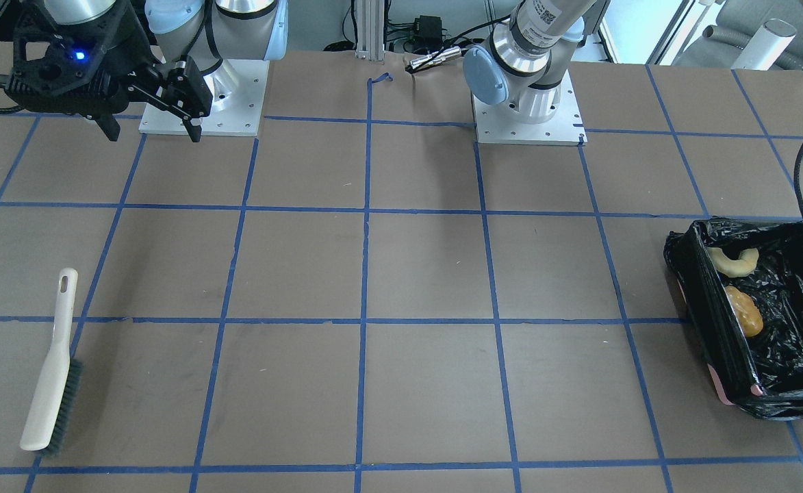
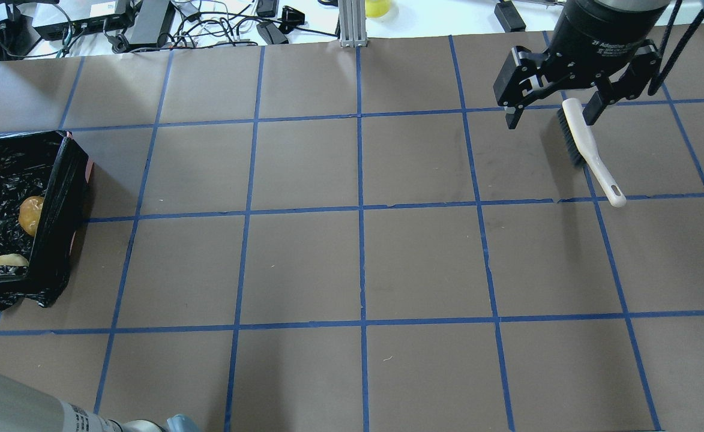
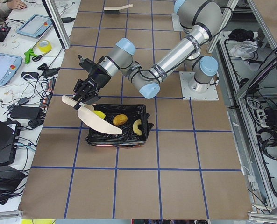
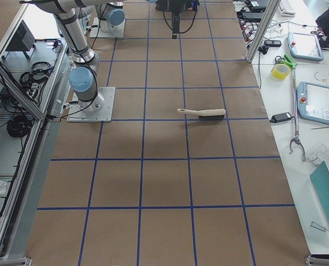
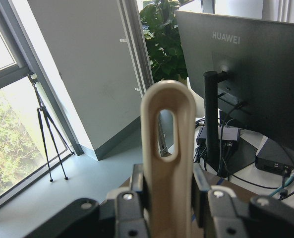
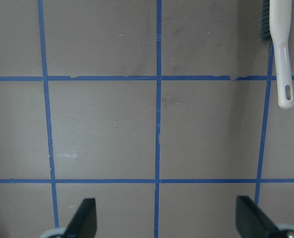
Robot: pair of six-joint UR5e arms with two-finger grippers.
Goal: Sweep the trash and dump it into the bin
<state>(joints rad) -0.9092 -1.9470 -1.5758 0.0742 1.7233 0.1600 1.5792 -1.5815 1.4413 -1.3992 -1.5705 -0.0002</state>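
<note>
The bin (image 2: 57, 204) sits at the overhead view's left edge, the brush (image 2: 589, 150) on the table (image 2: 358, 270) at upper right, well apart. In the bin lie the lump (image 2: 30, 215), croissant piece (image 2: 6, 260) and sponge wedge (image 3: 99, 114); the dustpan (image 3: 98, 122) hangs over it.

Bare table (image 1: 401, 274) runs between the brush (image 1: 52, 370) on my right side and the bin (image 1: 716, 322) at my left edge; either pincer can pass there. The dustpan (image 3: 98, 122), clamped in my left gripper (image 3: 83, 95), hangs across part of the bin's opening. My right gripper (image 2: 551, 117) hangs spread above bare table, off to the brush's side.
</note>
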